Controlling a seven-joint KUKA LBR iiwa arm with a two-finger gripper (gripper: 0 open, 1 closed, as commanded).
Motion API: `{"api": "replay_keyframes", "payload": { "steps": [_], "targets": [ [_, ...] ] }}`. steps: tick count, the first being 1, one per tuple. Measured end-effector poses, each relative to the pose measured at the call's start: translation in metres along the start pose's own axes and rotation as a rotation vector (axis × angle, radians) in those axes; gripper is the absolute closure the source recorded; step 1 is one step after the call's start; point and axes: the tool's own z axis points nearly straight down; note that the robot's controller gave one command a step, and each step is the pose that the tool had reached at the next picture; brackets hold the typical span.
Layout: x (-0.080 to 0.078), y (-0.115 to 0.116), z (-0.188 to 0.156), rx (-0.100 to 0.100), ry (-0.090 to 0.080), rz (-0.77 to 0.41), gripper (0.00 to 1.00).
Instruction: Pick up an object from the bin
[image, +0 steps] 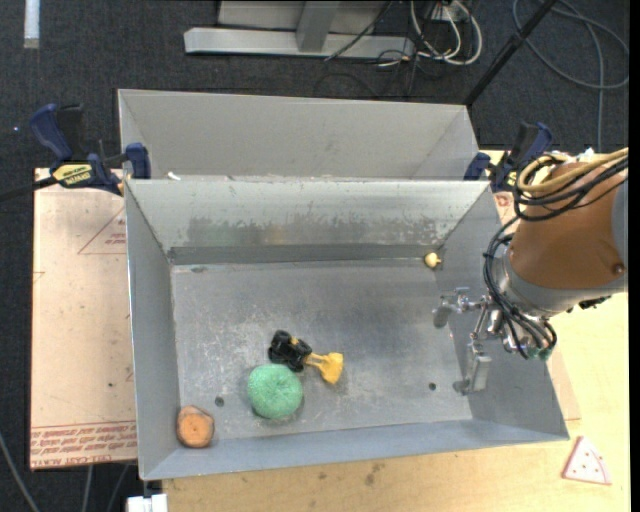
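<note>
My gripper hangs over the right side of the bin floor, near the right wall. Its two metal fingers stand apart, open, and nothing lies between them. Up by the back wall, above the gripper, rests a small yellow ball. A black and yellow toy lies left of the gripper near the bin's middle. A green fuzzy ball touches the toy's lower left side.
An orange rounded lump sits in the front left corner of the bin. The arm with its orange cover and cables reaches in over the right rim. Bare floor stretches between the gripper and the toy.
</note>
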Motion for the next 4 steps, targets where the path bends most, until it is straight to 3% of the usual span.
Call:
{"api": "replay_keyframes", "payload": {
  "steps": [1,2,3,4],
  "targets": [
    [-0.002,0.0,-0.004,0.001,-0.008,-0.003,0.0],
    [-0.01,0.051,0.012,0.002,-0.008,-0.013,0.0],
    [-0.063,0.071,0.031,0.0,-0.011,-0.104,0.0],
    [-0.074,0.083,0.054,0.002,-0.018,-0.111,0.0]
  ]
}}
